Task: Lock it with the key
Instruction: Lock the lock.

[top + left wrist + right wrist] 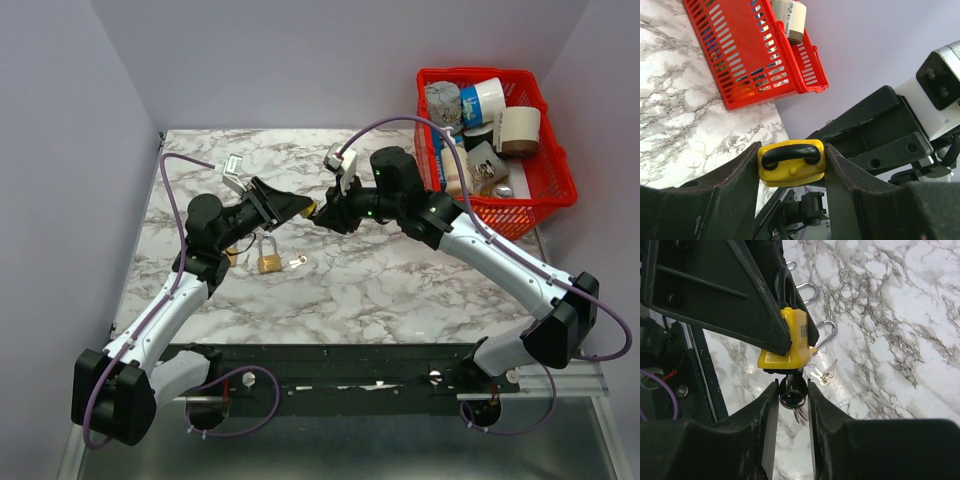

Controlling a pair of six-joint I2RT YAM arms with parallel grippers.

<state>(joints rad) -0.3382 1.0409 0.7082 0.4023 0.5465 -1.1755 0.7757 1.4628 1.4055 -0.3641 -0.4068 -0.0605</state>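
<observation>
Both arms met in mid-air over the white-and-grey marbled tabletop [400,290], roughly at its middle and a bit toward the back. There was lots of bare marble between them and the near edge, and more to the right of the meeting point. The red plastic slatted basket [530,205], full of tubs and rolls, sat well apart at the right rear corner, and the left wrist view showed part of it hanging past the table edge. The tight spot was under the left arm, where a small brass padlock [269,263] with its shackle up and a loose bunch of silver keys [297,262] lay just beside each other on the marble.

The left gripper [295,208] was clamped on a yellow plastic-covered padlock [791,162], one finger on each side of the body, holding it off the table. Its black shackle ran along the top of the body. I couldn't tell if it was latched.

The right gripper [792,390] was nearly closed, pinching a black-headed key [791,386] right at the bottom of the yellow body. A ring of spare keys dangled below the fingers. The blade itself was hidden, so I couldn't say how deep it sat.
</observation>
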